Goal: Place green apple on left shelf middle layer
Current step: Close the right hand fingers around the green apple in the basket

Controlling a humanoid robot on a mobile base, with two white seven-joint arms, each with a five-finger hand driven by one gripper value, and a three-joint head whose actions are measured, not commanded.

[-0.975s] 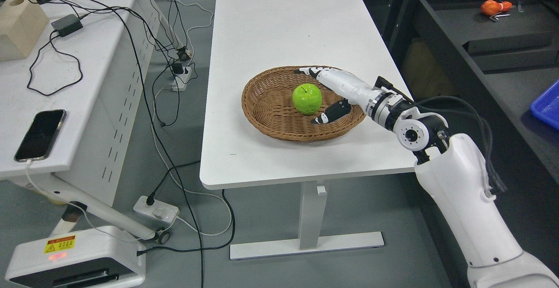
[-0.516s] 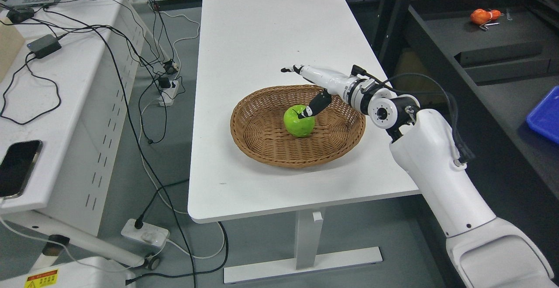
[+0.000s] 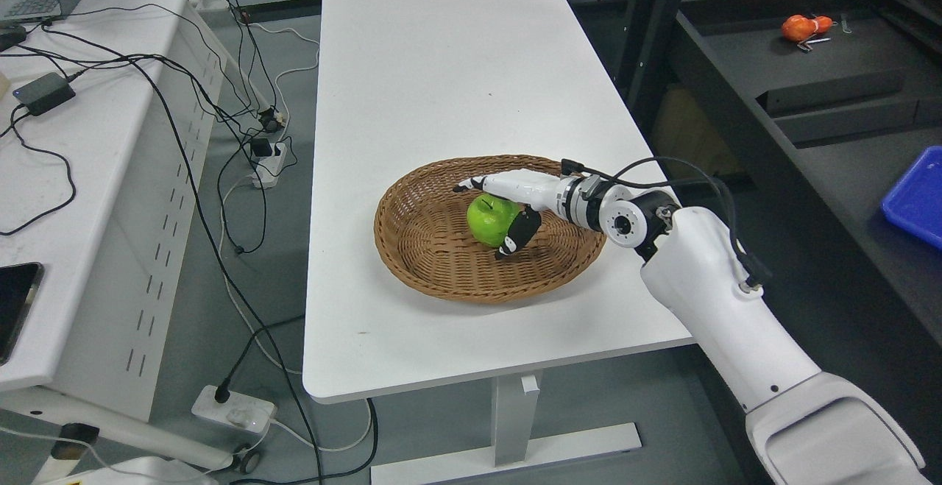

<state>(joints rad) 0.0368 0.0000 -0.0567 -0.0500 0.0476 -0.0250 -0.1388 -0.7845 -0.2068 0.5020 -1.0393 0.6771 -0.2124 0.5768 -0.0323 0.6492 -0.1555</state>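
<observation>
Green apple (image 3: 491, 218), fingers (image 3: 521, 230) closing around

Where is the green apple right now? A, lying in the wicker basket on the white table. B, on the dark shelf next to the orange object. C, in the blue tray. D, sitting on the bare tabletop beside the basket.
A. The green apple lies inside the wicker basket on the white table, with the right hand reaching around it.
</observation>
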